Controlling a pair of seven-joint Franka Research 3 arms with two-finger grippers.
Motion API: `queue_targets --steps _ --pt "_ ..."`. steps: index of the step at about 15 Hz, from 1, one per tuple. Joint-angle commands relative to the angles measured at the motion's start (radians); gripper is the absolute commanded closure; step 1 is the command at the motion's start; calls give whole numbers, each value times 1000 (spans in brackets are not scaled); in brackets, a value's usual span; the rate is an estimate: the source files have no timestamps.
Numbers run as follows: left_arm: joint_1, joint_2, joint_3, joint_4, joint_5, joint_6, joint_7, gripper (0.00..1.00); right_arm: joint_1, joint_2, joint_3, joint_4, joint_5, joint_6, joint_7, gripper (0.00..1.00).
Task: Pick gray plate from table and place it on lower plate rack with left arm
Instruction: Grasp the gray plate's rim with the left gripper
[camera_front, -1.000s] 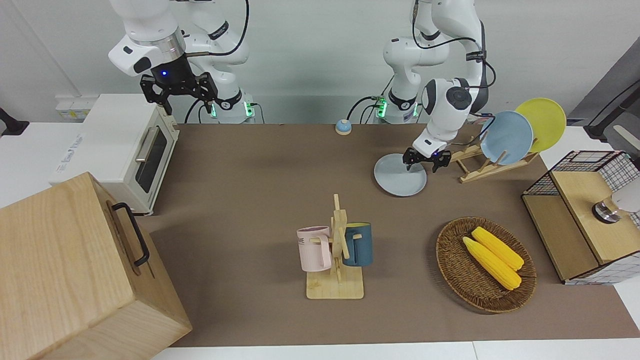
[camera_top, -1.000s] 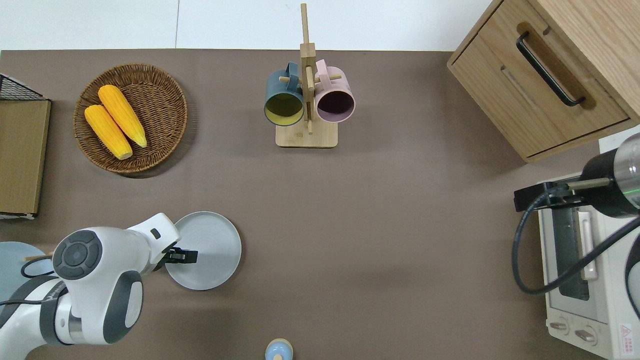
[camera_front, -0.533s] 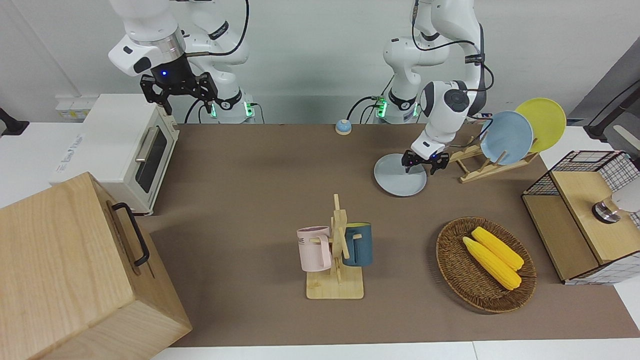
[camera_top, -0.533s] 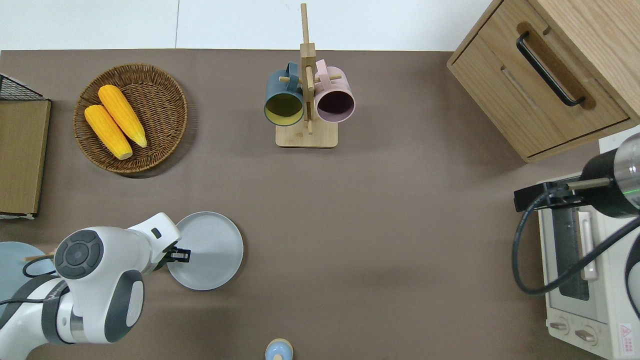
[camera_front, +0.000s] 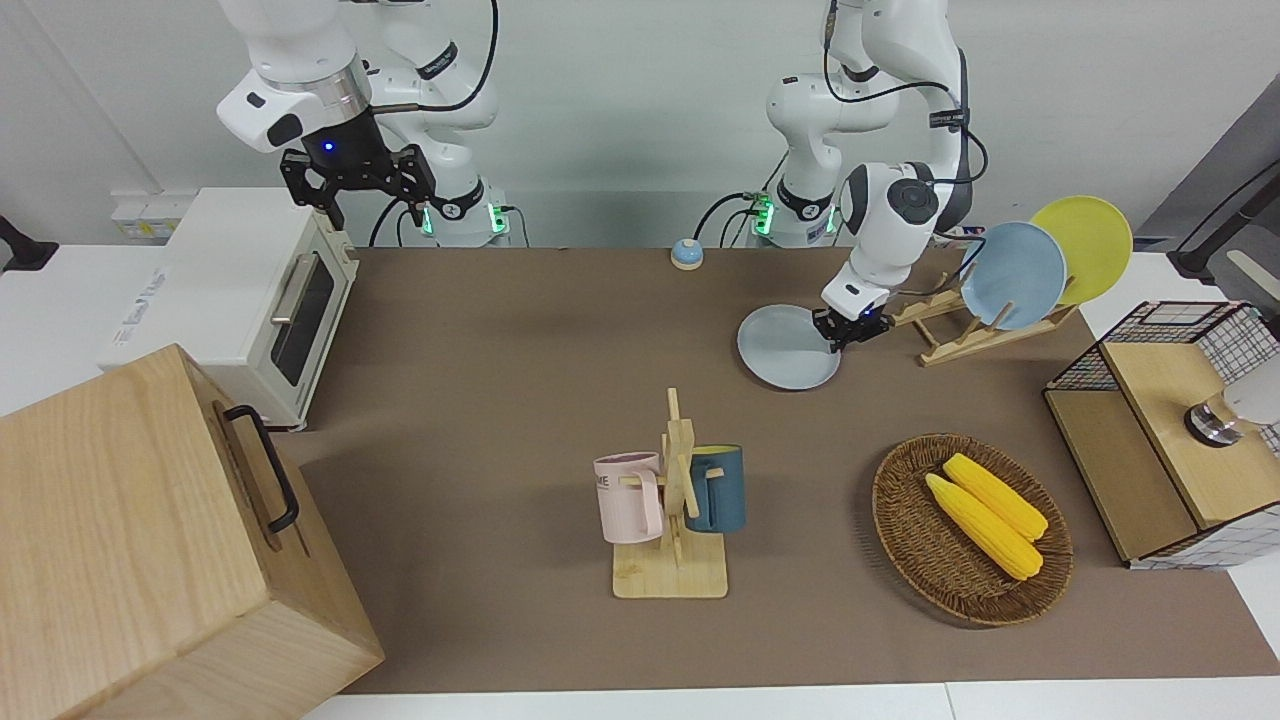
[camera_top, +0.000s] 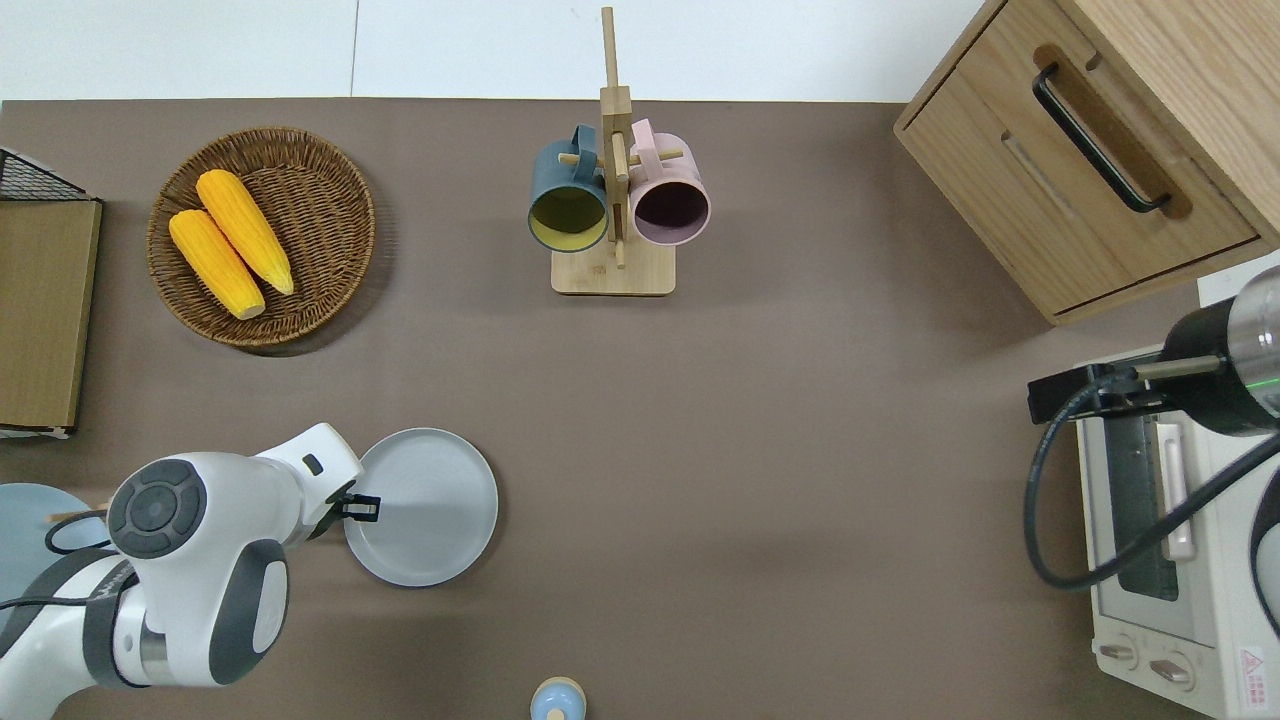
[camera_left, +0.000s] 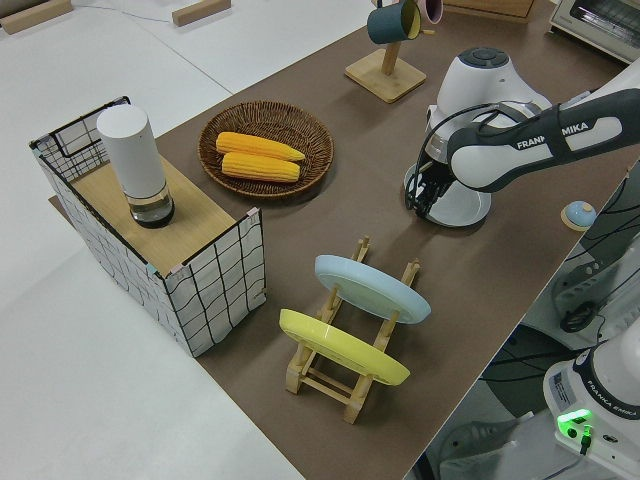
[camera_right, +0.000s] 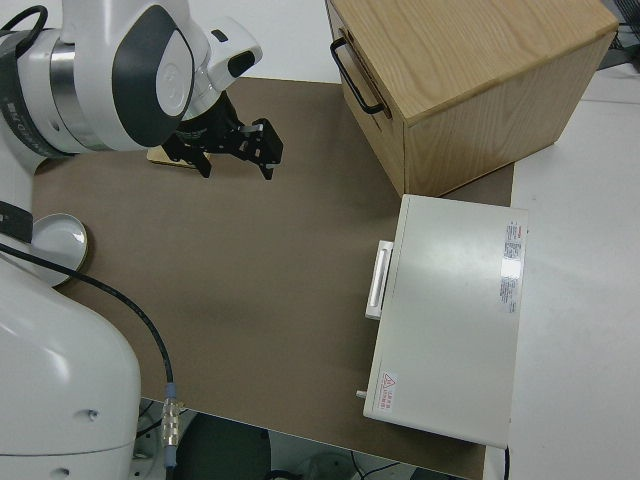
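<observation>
Gray plate (camera_top: 430, 505) pinched by left gripper (camera_top: 362, 508) (arm reads "FRANKA EMIKA").

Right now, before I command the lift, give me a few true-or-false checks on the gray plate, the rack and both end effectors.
1. The gray plate lies on the table, not on the lower plate rack. True.
2. The left end effector is at the plate's rim on the side toward the rack. True.
3. The rack has no plates on it. False: a blue plate and a yellow plate stand in it.
4. The right end effector holds a mug. False: it is open and holds nothing; that arm is parked.
5. The two corn cobs lie on the bare table. False: they lie in the wicker basket.
</observation>
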Motion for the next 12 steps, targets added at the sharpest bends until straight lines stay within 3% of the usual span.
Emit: queue_targets --steps 1,6,12 --pt "-4 7 1 -13 -3 12 4 1000 -7 -2 5 6 7 -14 0 11" --pt "2 1 3 8 -3 -6 0 1000 -7 -2 7 6 7 -14 -1 11" --pt "5 -45 6 96 -3 -180 -8 1000 -7 -2 7 6 7 -14 0 11"
